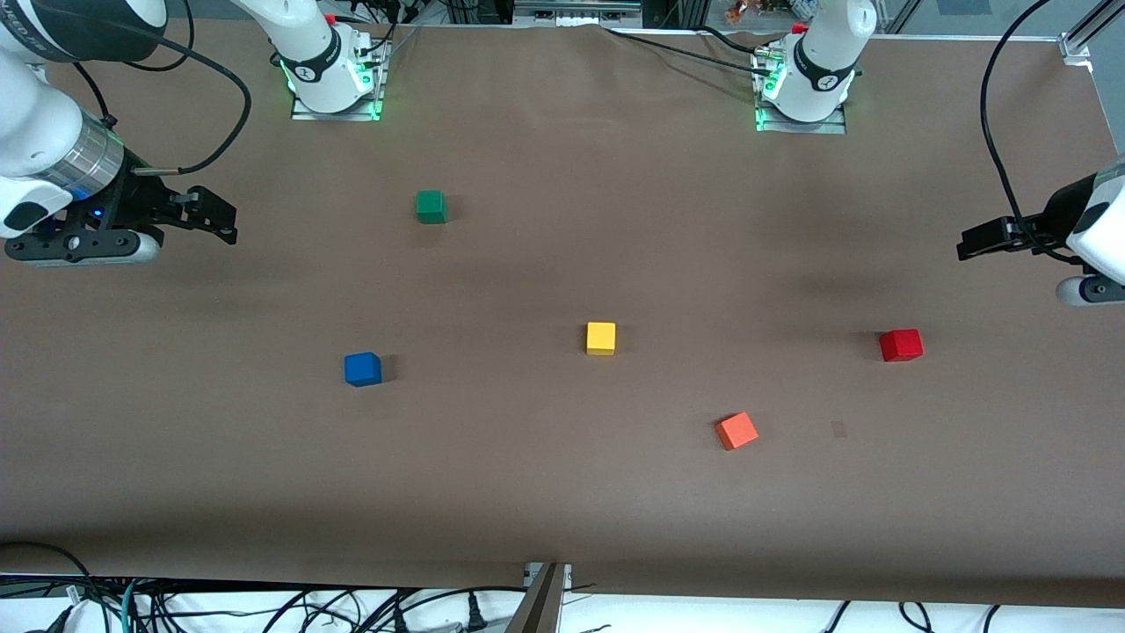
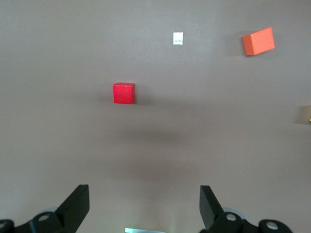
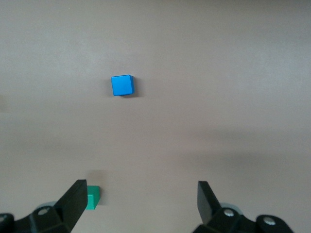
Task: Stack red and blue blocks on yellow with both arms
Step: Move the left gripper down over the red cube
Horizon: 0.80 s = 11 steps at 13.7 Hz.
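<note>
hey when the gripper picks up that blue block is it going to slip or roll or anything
Probably not. The blue block is a cube with flat faces, so it should sit still rather than roll, and flat fingers should seat squarely on it. Its surface looks matte, so it likely isn't slippery. It keeps crisp edges, so it's probably rigid; being small, it's likely light.

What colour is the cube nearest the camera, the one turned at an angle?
Orange-red cube, lighter than the red cube; it shows best in the front view.

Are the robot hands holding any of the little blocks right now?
No. The left gripper and right gripper are both open and empty, up over the table's two ends.
</note>
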{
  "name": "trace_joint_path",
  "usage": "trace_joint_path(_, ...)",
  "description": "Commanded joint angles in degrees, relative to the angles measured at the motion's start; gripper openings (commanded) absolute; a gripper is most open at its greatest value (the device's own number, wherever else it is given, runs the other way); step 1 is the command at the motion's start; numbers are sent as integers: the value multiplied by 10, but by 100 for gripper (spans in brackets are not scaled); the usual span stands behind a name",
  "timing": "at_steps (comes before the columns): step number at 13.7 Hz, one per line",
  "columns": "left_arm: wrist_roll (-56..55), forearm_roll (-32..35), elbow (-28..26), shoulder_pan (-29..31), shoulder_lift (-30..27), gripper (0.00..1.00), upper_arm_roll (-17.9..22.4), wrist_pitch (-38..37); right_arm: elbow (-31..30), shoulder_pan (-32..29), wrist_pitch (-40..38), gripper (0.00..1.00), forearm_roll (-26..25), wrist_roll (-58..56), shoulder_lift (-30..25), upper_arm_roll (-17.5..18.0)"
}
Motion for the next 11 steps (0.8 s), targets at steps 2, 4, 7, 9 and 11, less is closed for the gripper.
trace_joint_path(2, 15, -2, 31, 32, 44, 100, 1, -5, -11, -8, 0, 100, -7, -4, -13, 5)
trace_joint_path(4, 15, -2, 31, 58, 89, 100, 1, 1, -11, -8, -1, 100, -7, -4, -13, 5)
trace_joint_path(7, 29, 25, 13, 73, 121, 100, 0, 69, -11, -8, -1, 100, -7, -4, -13, 5)
trace_joint_path(9, 36, 29, -15, 80, 149, 100, 0, 126, -11, -8, -1, 100, -7, -4, -13, 5)
trace_joint_path(11, 65, 30, -95, 92, 151, 100, 1, 232, -11, -8, -1, 100, -7, -4, -13, 5)
